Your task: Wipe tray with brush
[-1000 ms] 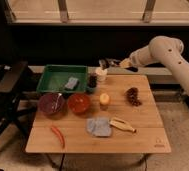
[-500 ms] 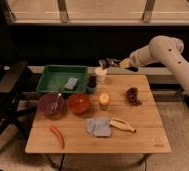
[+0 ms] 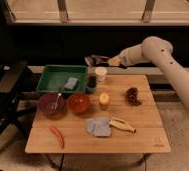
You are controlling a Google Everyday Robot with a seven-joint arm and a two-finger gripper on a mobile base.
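A dim room with a pale windowed band along the far wall; in front of it stands one wooden tabletop (image 3: 138,135), with one dark chair (image 3: 7,92) off its left side.

The single white arm (image 3: 160,55) comes in from the right, and its claw (image 3: 97,60) hangs above the far edge of the tabletop, just over the cups and to the right of the tray. How wide the claw stands I cannot tell. A slim dark piece with a greyish end points left from it. This looks like the brush (image 3: 90,60), though whether it is gripped is not clear.

Just below the claw stand two cups, side by side: one white cup (image 3: 101,74) and, touching or nearly touching its left side, one dark cup (image 3: 92,81). Left of them lies the one green tray (image 3: 63,68), at the far left of the tabletop, with one grey-blue pad (image 3: 71,83) lying inside it toward the right.

Nearer than the tray sit two bowls, close together: one purple bowl (image 3: 51,104) on the left and one red bowl (image 3: 78,102) on the right. Just right of the red bowl is one small orange-yellow object (image 3: 104,98), and farther right is one dark reddish cluster (image 3: 133,95).

Toward the near edge lie one grey-blue cloth (image 3: 99,126), one yellowish banana-shaped object (image 3: 121,124) just beside its right edge, and one red chili (image 3: 56,136) well apart to the left.
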